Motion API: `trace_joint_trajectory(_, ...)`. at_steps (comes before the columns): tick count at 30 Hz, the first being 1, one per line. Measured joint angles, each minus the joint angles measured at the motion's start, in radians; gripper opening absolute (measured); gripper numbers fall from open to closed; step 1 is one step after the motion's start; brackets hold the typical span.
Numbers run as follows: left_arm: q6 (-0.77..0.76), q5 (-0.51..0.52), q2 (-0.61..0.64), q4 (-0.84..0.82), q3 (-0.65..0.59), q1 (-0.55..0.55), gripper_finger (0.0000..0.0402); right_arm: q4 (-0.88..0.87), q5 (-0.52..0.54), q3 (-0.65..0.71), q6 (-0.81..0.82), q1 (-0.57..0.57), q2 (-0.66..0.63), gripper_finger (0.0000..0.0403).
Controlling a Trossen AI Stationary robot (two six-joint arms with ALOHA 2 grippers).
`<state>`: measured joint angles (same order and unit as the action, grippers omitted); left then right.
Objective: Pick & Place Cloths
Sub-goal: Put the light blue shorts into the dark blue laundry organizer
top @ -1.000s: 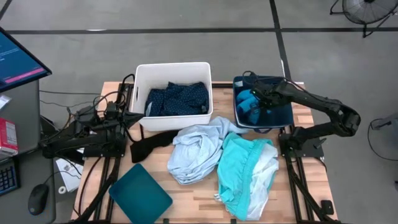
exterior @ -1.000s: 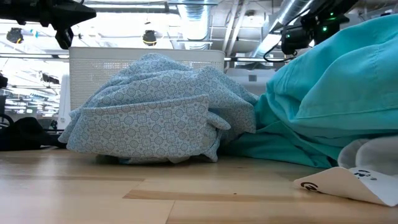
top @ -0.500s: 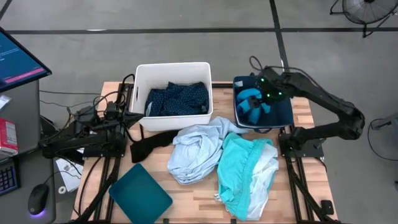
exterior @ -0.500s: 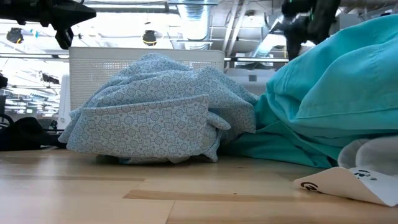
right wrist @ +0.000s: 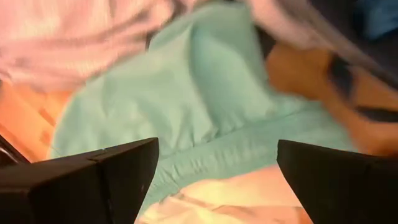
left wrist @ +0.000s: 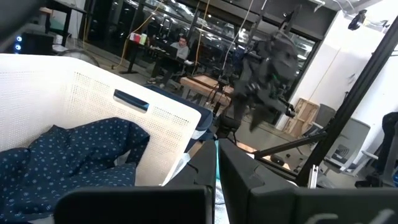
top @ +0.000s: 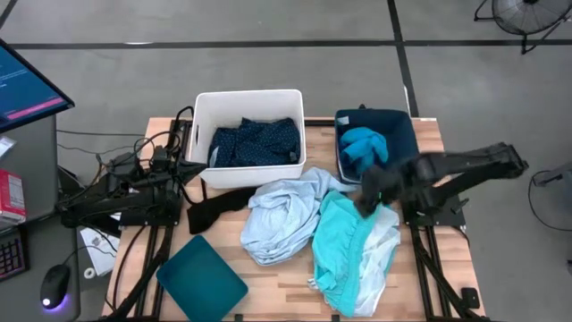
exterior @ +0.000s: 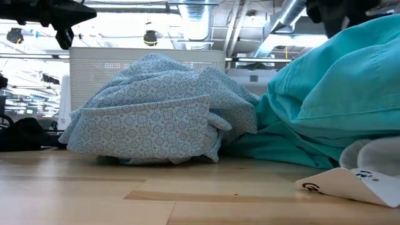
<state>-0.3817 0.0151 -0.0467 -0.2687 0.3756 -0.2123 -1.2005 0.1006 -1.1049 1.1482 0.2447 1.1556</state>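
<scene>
My right gripper hovers wide open over the far end of the turquoise cloth. In the right wrist view its gripper has that cloth below the gap and touches nothing. An aqua cloth lies in the dark teal tub. A navy dotted cloth lies in the white bin. The pale blue cloth, a white cloth and a black cloth lie on the table. My left gripper waits shut beside the bin's left side.
A teal lid lies flat at the table's near left. Cables and the left arm fill the left edge. In the low view the pale blue cloth and the turquoise cloth heap up in front of the bin.
My right gripper has risen out of the dark teal tub and swung toward the table's near edge, to above the turquoise cloth. The aqua cloth has stayed behind in the tub.
</scene>
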Motion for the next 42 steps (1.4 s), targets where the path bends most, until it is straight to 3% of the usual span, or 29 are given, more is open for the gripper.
trace_joint_trajectory(4,0.0,0.0,0.0,0.0,0.0,0.0,0.0001,0.148,0.004,0.086,0.064,0.15,0.04,0.0319)
trace_joint_trajectory(8,0.0,0.0,0.0,0.0,0.0,0.0,0.0001,0.214,0.005,0.155,0.145,0.229,0.106,0.0319)
trace_joint_trajectory(15,0.0,0.0,0.0,0.0,0.0,0.0,0.0001,0.227,0.005,0.249,0.245,0.26,0.198,0.0319)
trace_joint_trajectory(23,0.0,0.0,0.0,0.0,0.0,0.0,0.0001,0.449,-0.052,0.348,0.241,0.257,0.264,0.0309)
trace_joint_trajectory(28,0.0,0.0,0.0,0.0,0.0,0.0,0.0001,0.498,-0.078,0.357,0.241,0.257,0.339,0.0239)
trace_joint_trajectory(31,0.0,0.0,0.0,0.0,0.0,0.0,0.0001,0.516,-0.099,0.356,0.241,0.255,0.359,0.0152)
trace_joint_trajectory(34,0.0,0.0,0.0,0.0,0.0,0.0,0.0001,0.518,-0.115,0.356,0.241,0.25,0.359,0.004)
trace_joint_trajectory(35,0.0,0.0,0.0,0.0,0.0,0.0,0.0001,0.519,-0.115,0.357,0.241,0.25,0.353,0.0023)
trace_joint_trajectory(42,0.0,0.0,0.0,0.0,0.0,0.0,0.0001,0.511,-0.086,0.342,0.264,0.251,0.27,0.0008)
